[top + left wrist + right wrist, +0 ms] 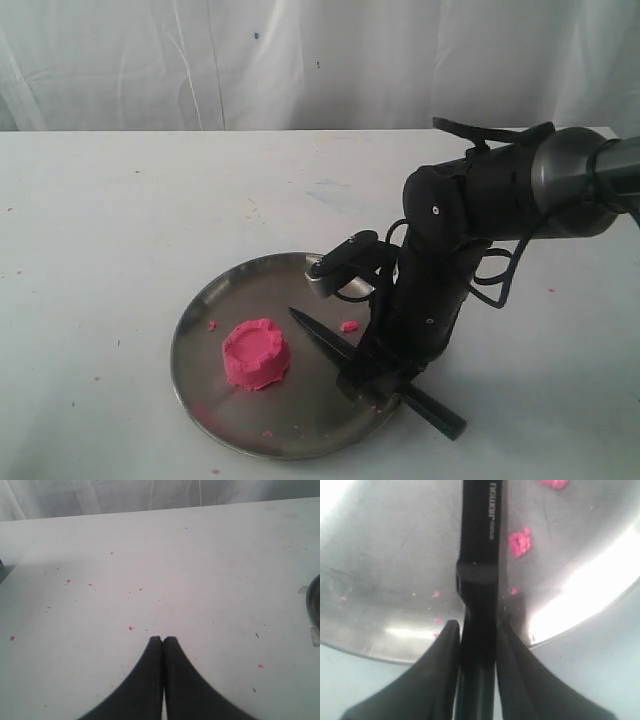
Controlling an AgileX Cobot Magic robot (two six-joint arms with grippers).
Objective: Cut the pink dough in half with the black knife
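A round puck of pink dough (pixel 256 353) with a dented top sits left of centre on the steel plate (pixel 205 305). The black knife (pixel 322 334) lies across the plate's right rim, blade tip pointing toward the dough, handle end (pixel 440 414) over the table. My right gripper (pixel 372 374) is down over the rim, shut on the knife's handle; in the right wrist view the black knife (pixel 480 555) runs out between the two fingers (pixel 442 650). The right gripper (pixel 478 630) is apart from the dough. My left gripper (pixel 163 639) is shut and empty over bare table.
Small pink crumbs (pixel 348 326) lie on the plate beside the blade, larger crumbs (pixel 519 543) showing in the right wrist view. Tiny pink specks (pixel 130 628) dot the white table. White cloth hangs behind the table. The plate's edge (pixel 315 597) just shows in the left wrist view.
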